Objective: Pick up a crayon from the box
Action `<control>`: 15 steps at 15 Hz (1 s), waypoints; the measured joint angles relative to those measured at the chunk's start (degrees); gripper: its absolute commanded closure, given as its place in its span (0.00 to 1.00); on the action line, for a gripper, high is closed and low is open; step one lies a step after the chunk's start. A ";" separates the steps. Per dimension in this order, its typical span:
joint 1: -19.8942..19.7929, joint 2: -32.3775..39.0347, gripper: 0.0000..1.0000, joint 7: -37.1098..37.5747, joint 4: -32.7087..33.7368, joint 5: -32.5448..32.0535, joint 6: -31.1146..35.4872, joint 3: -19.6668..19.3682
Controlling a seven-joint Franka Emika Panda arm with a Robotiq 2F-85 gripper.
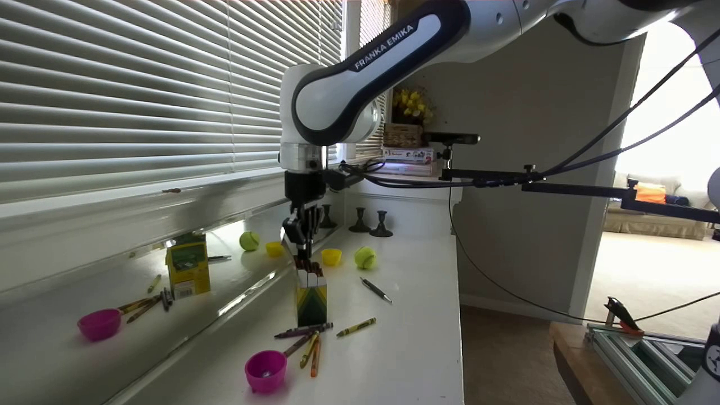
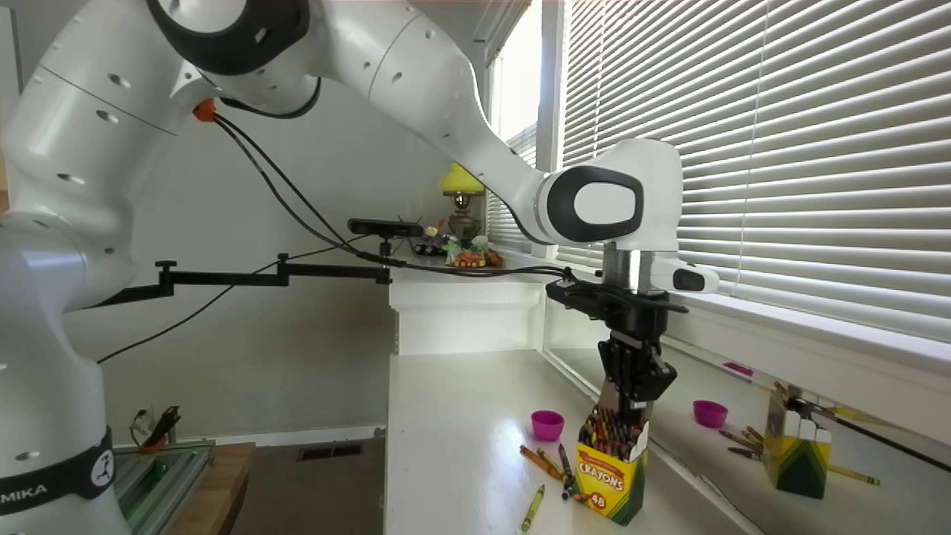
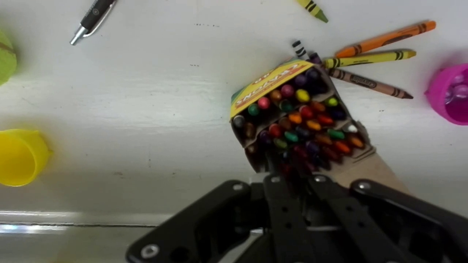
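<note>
1. One crayon box (image 2: 603, 487), yellow and green, stands upright on the white counter (image 1: 416, 337); its lid (image 3: 373, 174) is raised, and crayons (image 3: 305, 118) of many colours fill it in rows.
2. The gripper (image 3: 288, 166) points downward, and its fingertips reach to the crayons at the back of the box, near the raised lid.
3. The two fingers are close to each other; whether they hold a crayon, I cannot tell (the tips are dark and partly hidden).
4. Outside the box, an orange crayon (image 3: 387, 38), a yellow crayon (image 3: 371, 59) and a brown crayon (image 3: 371, 84) lie close together; a yellow-green crayon (image 1: 356, 327) lies apart from them.
5. Dark crayons (image 1: 304, 330) lie just beside the foot of the box.
6. The pink cup (image 2: 547, 426) stands near the pointed end of the brown crayon.
7. On the opposite side of the box are a yellow cup (image 1: 331, 259), a tennis ball (image 1: 365, 257) and a dark pen (image 1: 376, 289).
</note>
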 measured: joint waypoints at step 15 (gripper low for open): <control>-0.01 0.10 0.91 0.00 0.02 0.00 0.17 -0.05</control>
